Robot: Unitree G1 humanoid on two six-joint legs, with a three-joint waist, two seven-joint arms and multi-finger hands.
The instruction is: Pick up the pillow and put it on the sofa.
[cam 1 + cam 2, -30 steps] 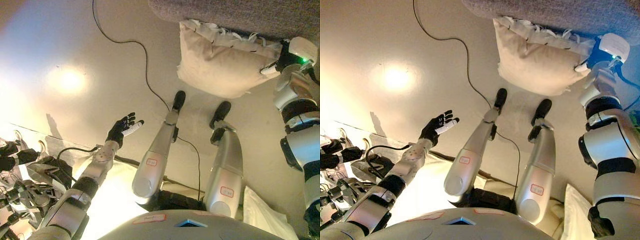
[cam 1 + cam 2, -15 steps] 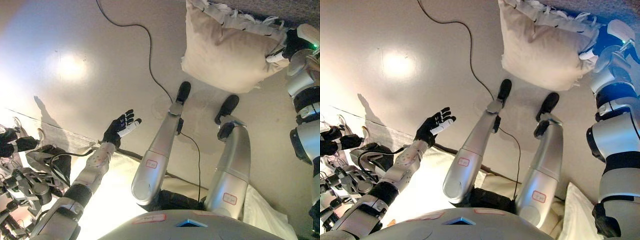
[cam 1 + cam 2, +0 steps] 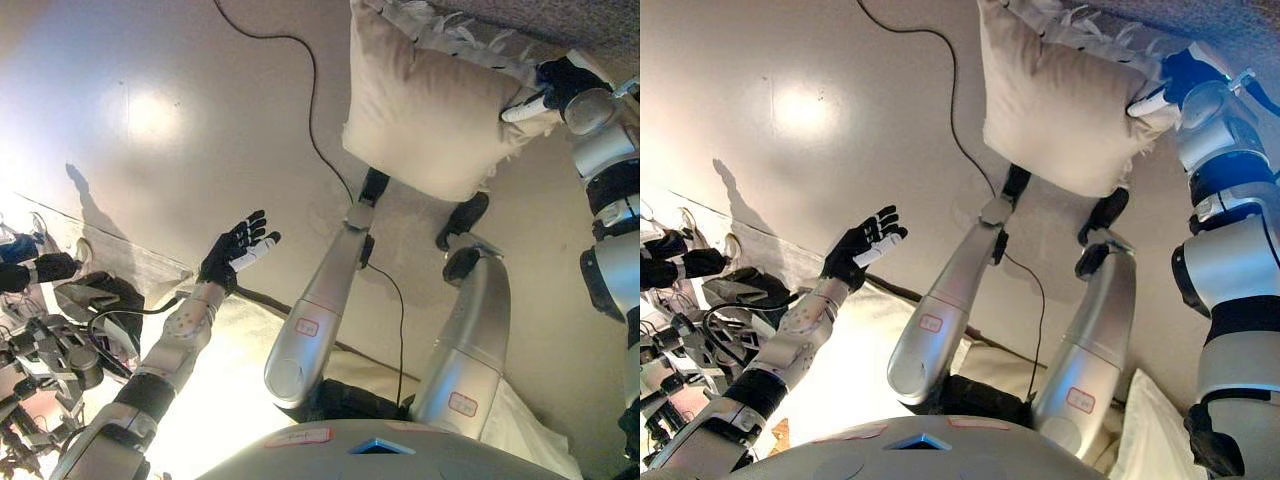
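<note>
A cream pillow (image 3: 425,110) with a fringed edge lies at the upper right, over my toes, in front of the grey sofa (image 3: 560,18) along the top edge. My right hand (image 3: 548,88) has its fingers spread at the pillow's right edge; it also shows in the right eye view (image 3: 1168,85). My left hand (image 3: 238,249) is open and empty, raised over the floor at the left, well apart from the pillow.
A black cable (image 3: 310,110) runs across the pale floor from the top. A white cushion (image 3: 1145,430) lies at the lower right. Dark metal gear (image 3: 50,350) sits at the lower left.
My right hand has moved the pillow a little to the left, over my toes. The camera has shifted. My left hand has stayed open.
</note>
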